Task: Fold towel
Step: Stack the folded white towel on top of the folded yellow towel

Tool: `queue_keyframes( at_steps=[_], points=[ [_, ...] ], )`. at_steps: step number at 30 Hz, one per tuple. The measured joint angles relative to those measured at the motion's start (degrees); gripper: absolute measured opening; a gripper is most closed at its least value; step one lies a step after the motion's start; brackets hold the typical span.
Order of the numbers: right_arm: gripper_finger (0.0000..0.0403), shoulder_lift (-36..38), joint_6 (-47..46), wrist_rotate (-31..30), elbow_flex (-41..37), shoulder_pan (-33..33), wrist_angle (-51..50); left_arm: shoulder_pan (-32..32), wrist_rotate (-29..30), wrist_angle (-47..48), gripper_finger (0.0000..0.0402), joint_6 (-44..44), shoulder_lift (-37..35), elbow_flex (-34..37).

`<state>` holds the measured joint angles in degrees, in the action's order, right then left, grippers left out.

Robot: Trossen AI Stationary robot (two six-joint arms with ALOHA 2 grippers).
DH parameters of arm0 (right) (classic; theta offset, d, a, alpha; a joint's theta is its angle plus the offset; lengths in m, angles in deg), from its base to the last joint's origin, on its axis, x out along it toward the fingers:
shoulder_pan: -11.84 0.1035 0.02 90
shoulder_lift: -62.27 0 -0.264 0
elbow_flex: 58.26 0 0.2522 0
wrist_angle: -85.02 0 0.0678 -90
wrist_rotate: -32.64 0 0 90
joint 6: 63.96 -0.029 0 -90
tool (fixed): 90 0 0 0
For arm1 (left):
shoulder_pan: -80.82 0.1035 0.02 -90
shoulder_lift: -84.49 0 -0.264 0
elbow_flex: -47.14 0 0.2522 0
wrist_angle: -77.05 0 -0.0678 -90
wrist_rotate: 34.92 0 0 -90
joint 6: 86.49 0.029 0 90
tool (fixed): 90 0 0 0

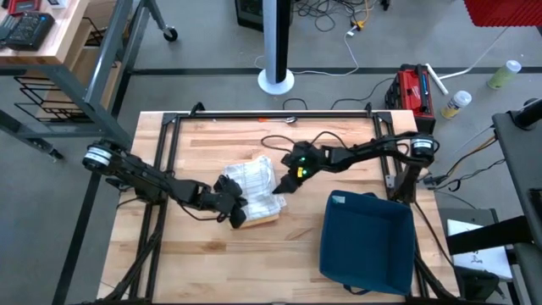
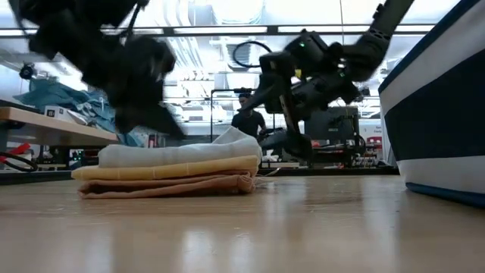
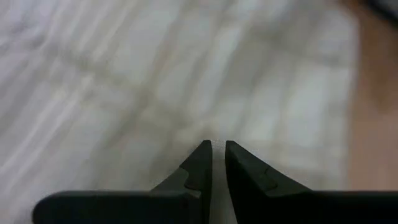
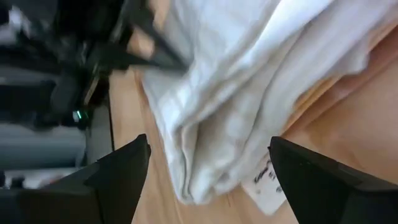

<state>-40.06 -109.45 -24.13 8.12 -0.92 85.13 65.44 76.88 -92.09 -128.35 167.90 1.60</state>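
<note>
Towels [image 1: 252,193] lying stacked mid-table [image 1: 212,263], bin [image 1: 367,241] sitting right of them; left gripper [image 1: 238,213] nearly clenched over towels, right gripper [image 1: 279,187] spread wide beside them.

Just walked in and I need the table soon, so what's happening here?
Two robot arms are working on a white towel lying on top of a small stack of folded yellow and tan cloths in the middle of the wooden table. The left pincer, nearly closed, is above the left part of the stack. The right pincer is wide open at the towel's right side, gripping nothing. A dark blue bin sits to the right.
</note>
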Motion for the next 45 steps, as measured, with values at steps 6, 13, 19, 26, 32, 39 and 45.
queue_keyframes(
  at_steps=[6,13,19,26,32,39,45],
  points=[
    [0.0323,0.5,-7.0,-6.3,-7.1,-0.9,13.3,-0.1,1.0,-1.7,0.0036,7.9,-2.0,-6.3],
    [0.0323,0.2,-8.2,-9.9,-8.5,-0.7,15.8,2.3,5.0,-0.4,0.0036,14.4,3.4,-10.3],
    [0.0323,-1.0,-8.0,-10.8,-8.5,-0.1,18.7,3.8,1.6,-8.6,0.0036,13.9,13.1,-9.7],
    [0.0323,-4.4,-11.3,-10.3,-8.3,0.5,23.3,4.8,-2.5,-10.0,0.0036,13.3,20.0,-13.7],
    [0.0323,-7.6,-12.9,-10.4,-8.4,0.5,24.9,4.8,-3.7,-9.3,0.0036,15.5,20.7,-15.5],
    [0.0323,-8.6,-13.2,-10.3,-8.1,1.3,27.4,4.9,-4.0,-9.8,0.0036,15.2,20.8,-14.6],
    [0.0322,-8.8,-12.1,-11.4,-8.0,2.0,27.6,5.0,-4.3,-11.7,0.0036,15.7,20.9,-14.3]
  ],
)
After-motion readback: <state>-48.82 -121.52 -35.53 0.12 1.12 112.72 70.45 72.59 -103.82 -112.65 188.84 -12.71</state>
